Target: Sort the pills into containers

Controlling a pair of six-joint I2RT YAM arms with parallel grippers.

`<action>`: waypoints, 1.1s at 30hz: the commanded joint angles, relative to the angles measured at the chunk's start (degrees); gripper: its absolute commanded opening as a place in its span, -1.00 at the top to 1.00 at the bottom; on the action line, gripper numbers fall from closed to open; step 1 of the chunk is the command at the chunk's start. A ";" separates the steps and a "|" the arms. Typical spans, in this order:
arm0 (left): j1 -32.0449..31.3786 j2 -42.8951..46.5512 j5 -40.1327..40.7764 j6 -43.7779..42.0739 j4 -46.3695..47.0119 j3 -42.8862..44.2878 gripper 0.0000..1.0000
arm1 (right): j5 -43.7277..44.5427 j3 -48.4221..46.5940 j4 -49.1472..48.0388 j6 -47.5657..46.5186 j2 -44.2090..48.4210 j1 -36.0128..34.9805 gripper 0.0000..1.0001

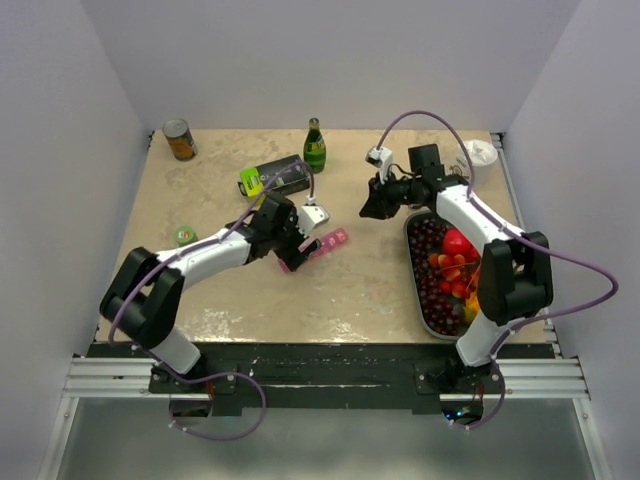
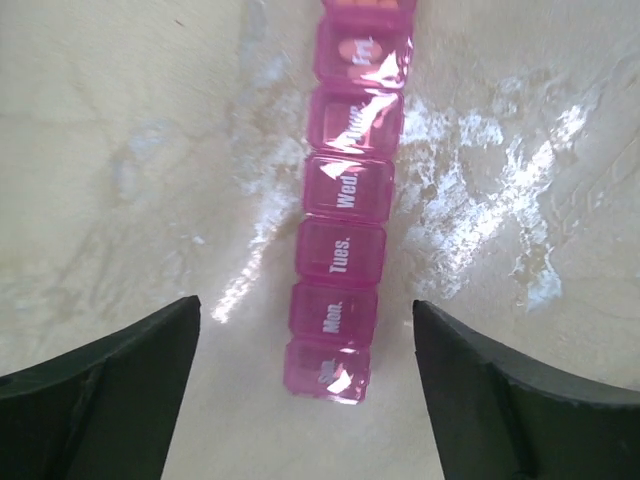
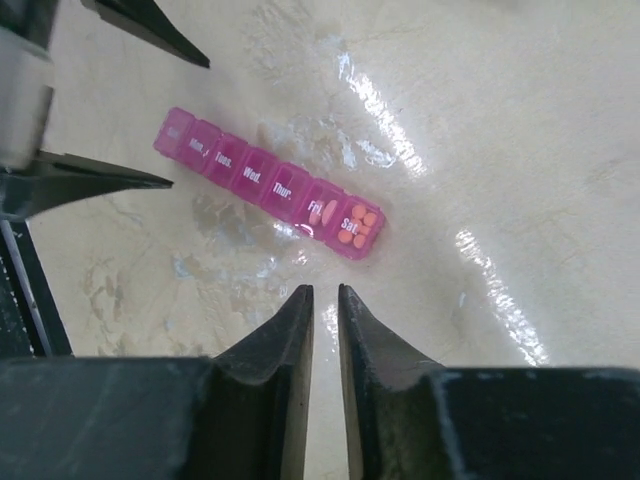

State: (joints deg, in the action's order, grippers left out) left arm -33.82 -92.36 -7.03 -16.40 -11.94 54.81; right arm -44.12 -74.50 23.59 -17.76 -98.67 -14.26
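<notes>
Lying free between the jaws of the released left pincer [image 2: 303,303], the containers [image 2: 345,190] hold orange pills [image 3: 355,226] only nearest the barely parted, empty right pincer [image 3: 323,290]; the rest look unfilled.

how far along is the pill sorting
Done: orange pills sit in the Sat compartment of the pill organiser, maybe one in Fri. In hand: nothing; left jaws open astride its Mon end, right jaws barely parted. Left: Mon to Thur show no pills.

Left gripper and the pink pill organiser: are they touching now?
Apart. In the left wrist view the left gripper stands open, its fingers either side of the pill organiser, with bare tabletop showing between each finger and the strip.
</notes>
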 commanded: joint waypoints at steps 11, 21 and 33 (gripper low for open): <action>11.15 41.79 -0.19 17.97 10.72 -9.72 -0.99 | 13.70 -1.25 -0.75 -3.51 23.78 1.78 -0.79; 11.59 50.34 2.29 26.25 1.40 -2.25 -0.99 | 31.09 -8.03 -0.21 11.68 31.87 5.29 -0.98; 11.50 52.72 3.25 24.67 -2.73 0.21 -0.99 | 37.53 -8.56 -0.13 21.19 37.15 6.70 -0.98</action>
State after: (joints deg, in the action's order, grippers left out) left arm -22.52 -40.18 -4.49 8.19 -12.95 53.06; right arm -8.43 -81.34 23.29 -0.27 -63.05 -8.40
